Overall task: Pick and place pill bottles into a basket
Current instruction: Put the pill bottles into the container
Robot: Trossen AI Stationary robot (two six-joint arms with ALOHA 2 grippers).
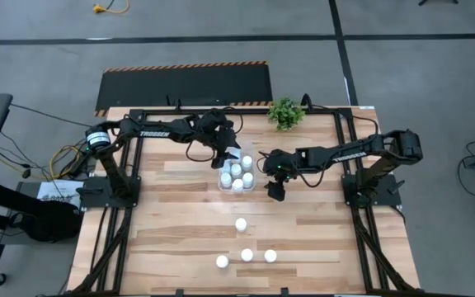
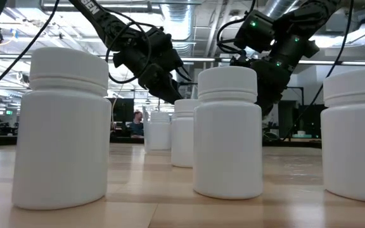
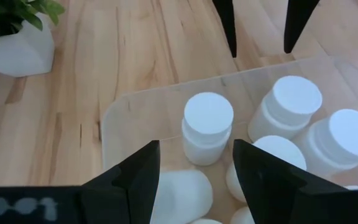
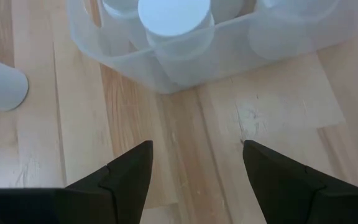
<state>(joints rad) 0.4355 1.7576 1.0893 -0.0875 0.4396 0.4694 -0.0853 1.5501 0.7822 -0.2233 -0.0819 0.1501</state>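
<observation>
Overhead, the left arm's dark two-finger gripper hangs directly above the small clear rectangular plastic basket, its fingers parted around empty air just over one small white cylindrical pill bottle standing upright inside. Several more white bottles crowd the same container; the exact count is hard to fix, perhaps five. The right arm's dark gripper sits low just beside the basket's right side, fingers spread and empty, apart from its wall. Four loose white bottles stand well apart from both grippers, toward the table's near edge. A small green potted plant occupies the far edge of the pale wooden table.
</observation>
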